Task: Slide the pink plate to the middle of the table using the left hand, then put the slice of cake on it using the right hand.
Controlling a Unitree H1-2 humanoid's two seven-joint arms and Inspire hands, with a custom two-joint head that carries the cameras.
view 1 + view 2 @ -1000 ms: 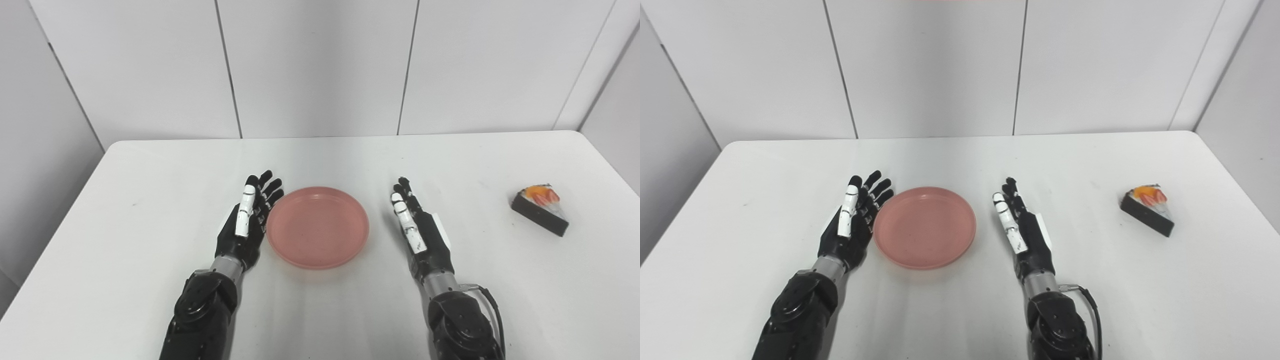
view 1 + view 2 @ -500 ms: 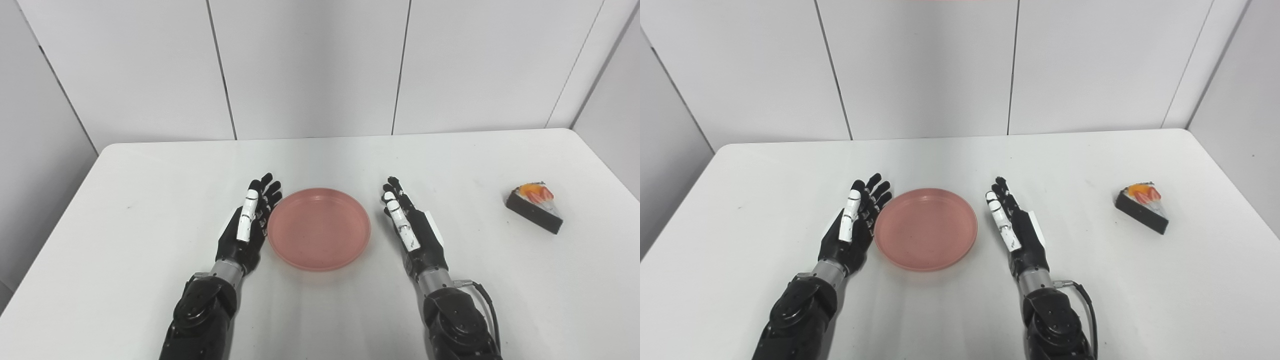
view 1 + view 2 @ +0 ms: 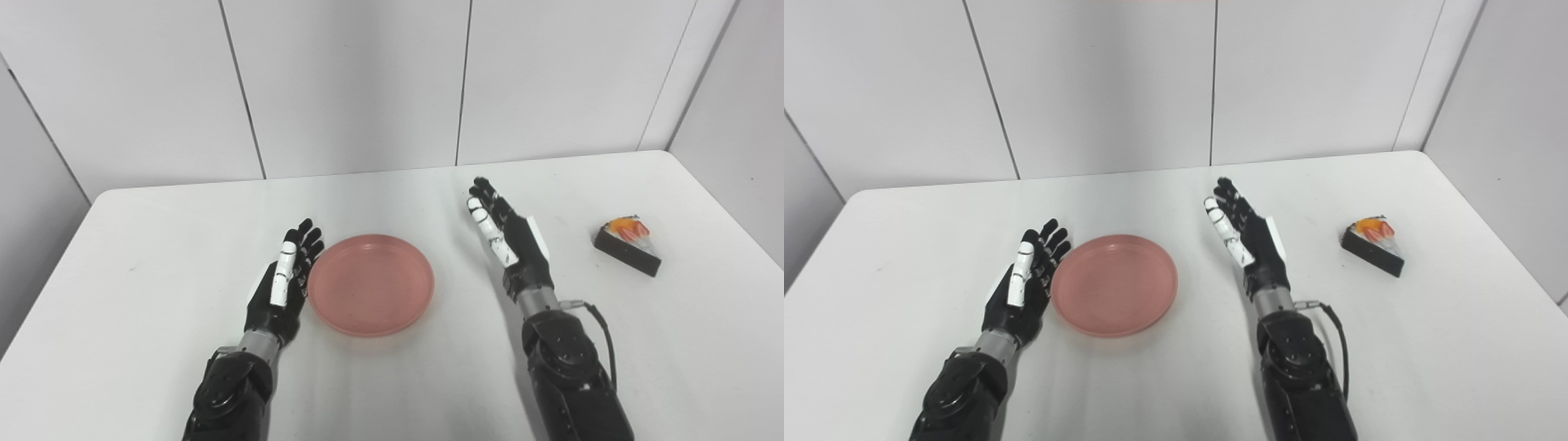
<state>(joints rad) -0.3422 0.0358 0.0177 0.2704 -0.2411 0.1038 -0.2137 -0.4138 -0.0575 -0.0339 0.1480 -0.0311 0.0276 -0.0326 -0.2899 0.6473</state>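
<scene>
Just right of the left hand (image 3: 280,288), fingers apart: pink plate (image 3: 370,284), apparently centred | right hand (image 3: 511,245), fingers spread, empty | cake slice (image 3: 628,244) farther right, unplaced.

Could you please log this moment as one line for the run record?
pink plate: mid-table, empty | left hand: open beside plate | right hand: open, raised | cake slice: far right

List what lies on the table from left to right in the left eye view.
left hand → pink plate → right hand → slice of cake
</scene>
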